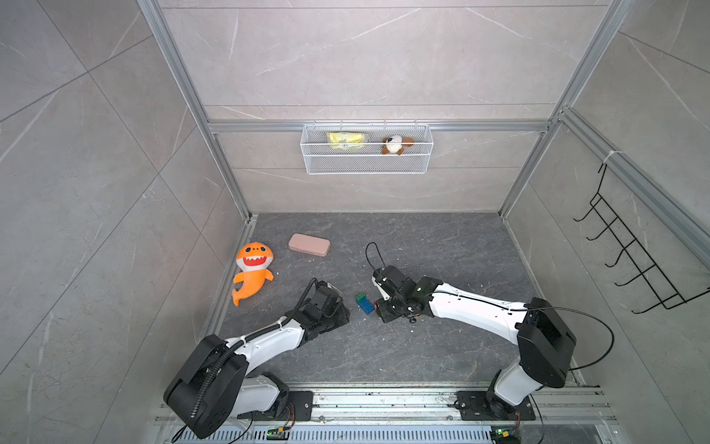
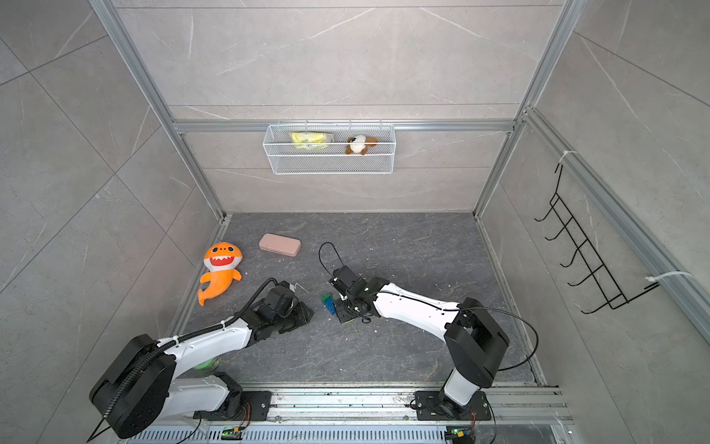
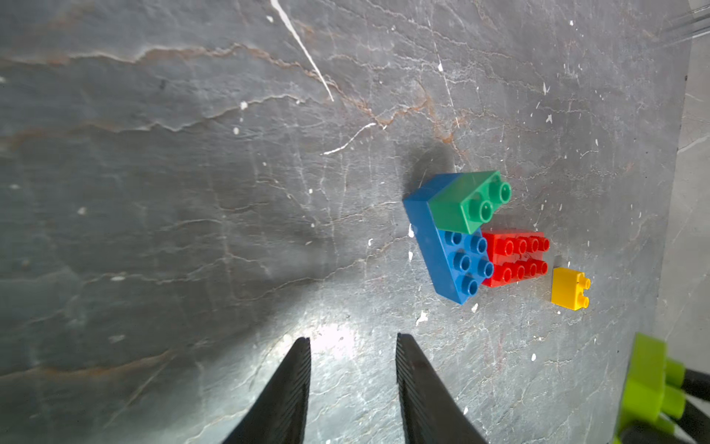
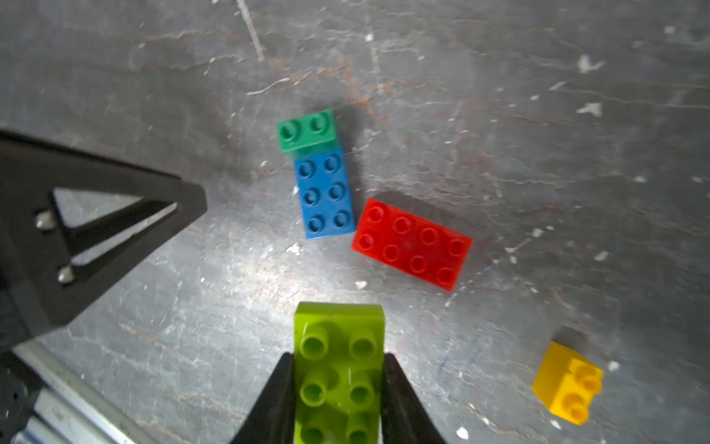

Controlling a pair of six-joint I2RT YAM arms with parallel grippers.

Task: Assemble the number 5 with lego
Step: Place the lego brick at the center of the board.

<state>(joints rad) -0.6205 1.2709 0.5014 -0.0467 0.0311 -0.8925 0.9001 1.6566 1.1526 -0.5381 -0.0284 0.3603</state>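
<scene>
Right wrist view: finds the right gripper clamped on the lime green brick, one black finger pressed to each long side, studs turned toward the lens. Beyond that brick, picks out the blue brick flat on the dark stone tabletop, studs up, with the dark green brick pressed onto its far end. Only that pair joined. Places the red brick flat and studs up just beside the blue one, one corner close against the blue one's long side; touching or just clear, cannot tell. Places the yellow brick alone, upright with studs up, apart from the red one and from the gripped lime green one.

Left wrist view: shows the left gripper with fingers apart, nothing but bare tabletop between them, tips short of the blue brick and touching no lego. Catches the lime green brick again at the frame's corner, pinched between black fingers.

Both top views: put the blue and dark green pair between the two grippers, near the middle of the tabletop, right gripper just beside it, left gripper a little farther off. Toward the left side, well apart from the bricks, show an orange shark plush and a pink case. On the back wall, show a white wire basket holding a yellow packet and a small brown-and-white plush.
</scene>
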